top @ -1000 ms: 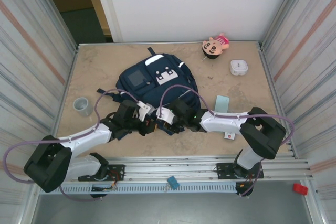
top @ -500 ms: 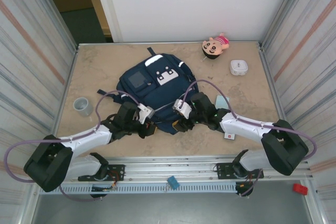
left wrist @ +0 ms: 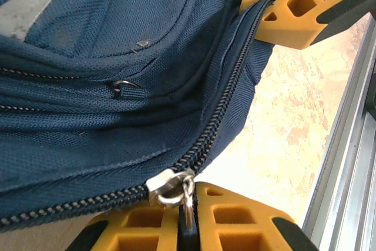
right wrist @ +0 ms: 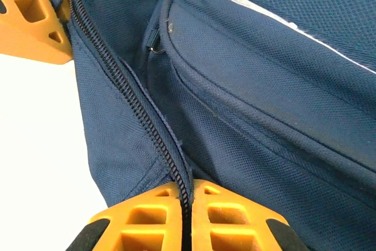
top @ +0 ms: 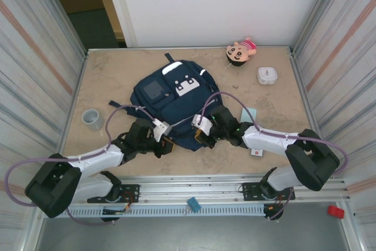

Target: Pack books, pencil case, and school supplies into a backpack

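The backpack (top: 176, 95) lies flat in the middle of the table (top: 108, 80), its near edge between the 2 grippers. The pencil case (top: 249, 113) and the school supplies (top: 257, 151) lie on the table to its right, not yet packed. The left gripper (left wrist: 187, 203) is closed on the zipper pull (left wrist: 170, 185), with the metal tab clamped between its yellow fingers (left wrist: 235, 221). The right gripper (right wrist: 185, 201) is closed on the zipper tape (right wrist: 128, 97) further along the same seam, anchoring it. The step in hand appears to be opening the main compartment. For a clean run, the left gripper should draw the zipper pull along the line of the zipper tape, not away from it, while the right gripper holds the seam taut; slack fabric ahead of the zipper pull is likely to jam it
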Available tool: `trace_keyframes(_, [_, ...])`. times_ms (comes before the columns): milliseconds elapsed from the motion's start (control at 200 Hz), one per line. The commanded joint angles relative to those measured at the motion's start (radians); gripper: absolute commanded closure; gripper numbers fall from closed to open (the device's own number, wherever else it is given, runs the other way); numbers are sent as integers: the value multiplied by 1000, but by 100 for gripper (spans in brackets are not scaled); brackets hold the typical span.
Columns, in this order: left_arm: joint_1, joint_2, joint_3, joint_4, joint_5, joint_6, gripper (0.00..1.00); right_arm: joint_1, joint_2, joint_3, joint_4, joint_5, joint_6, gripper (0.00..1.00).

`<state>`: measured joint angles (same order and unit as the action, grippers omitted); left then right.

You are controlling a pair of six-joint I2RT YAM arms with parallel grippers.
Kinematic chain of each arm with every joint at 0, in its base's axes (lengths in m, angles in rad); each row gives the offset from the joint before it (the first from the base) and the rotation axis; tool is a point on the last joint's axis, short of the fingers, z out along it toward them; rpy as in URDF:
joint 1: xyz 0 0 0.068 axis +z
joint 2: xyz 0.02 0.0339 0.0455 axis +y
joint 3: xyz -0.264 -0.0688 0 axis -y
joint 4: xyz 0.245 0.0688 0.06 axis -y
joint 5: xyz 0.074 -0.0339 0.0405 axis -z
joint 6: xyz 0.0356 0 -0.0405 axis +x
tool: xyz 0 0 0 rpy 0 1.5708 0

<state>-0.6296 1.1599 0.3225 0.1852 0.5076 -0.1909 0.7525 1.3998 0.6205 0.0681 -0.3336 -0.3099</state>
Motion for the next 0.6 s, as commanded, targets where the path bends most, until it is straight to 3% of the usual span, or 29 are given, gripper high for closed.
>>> trace_keyframes(0, [-19,-22,30,22,58,15,88,26,-8,3,89,31,51,100])
trace_keyframes(361, [-150,94,219,-57,112,74,87,76,49,15,281,7,149,100])
trace_keyframes(436, [-157,133,247,-77,79,72,88,75,34,11,288,-1,148,100])
trace_keyframes(516, [-155,153,244,-102,1,65,88,55,-9,-19,287,-23,152,80])
trace_keyframes(596, [-145,149,215,-94,-26,52,88,0,-57,-38,228,-131,144,58])
